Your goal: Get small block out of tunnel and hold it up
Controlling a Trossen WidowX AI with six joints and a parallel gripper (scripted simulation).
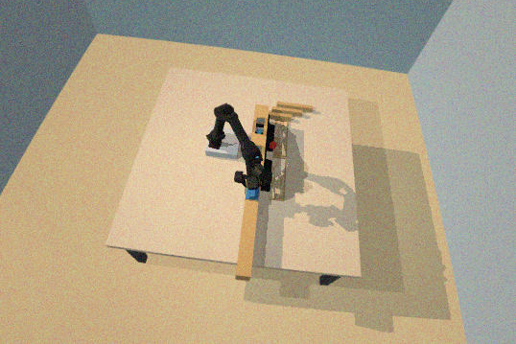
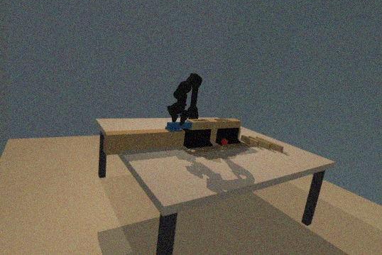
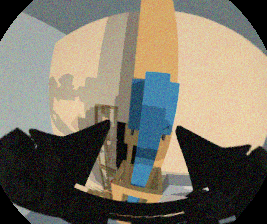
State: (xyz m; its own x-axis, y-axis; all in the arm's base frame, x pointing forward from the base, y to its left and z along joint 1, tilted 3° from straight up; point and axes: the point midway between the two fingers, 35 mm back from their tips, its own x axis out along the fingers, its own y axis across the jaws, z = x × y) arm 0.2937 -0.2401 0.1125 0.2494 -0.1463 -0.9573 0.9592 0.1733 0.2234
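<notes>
I can't make out the small block itself; I judge it's inside the wooden tunnel (image 1: pixel 259 141) (image 2: pixel 228 121) (image 3: pixel 136 191). The blue handle (image 1: pixel 251 194) (image 2: pixel 174 126) (image 3: pixel 157 92) sticks out toward 6 o'clock in the top view. My gripper (image 1: pixel 252 181) (image 2: pixel 178 122) (image 3: pixel 144 125) stands wide open, holding nothing; in the wrist view the handle reaches toward 12 o'clock, its long axis running 12 to 6. Beyond lie the pale table (image 1: pixel 192 206) (image 2: pixel 255 174) (image 3: pixel 224 90) and blue-grey walls.
</notes>
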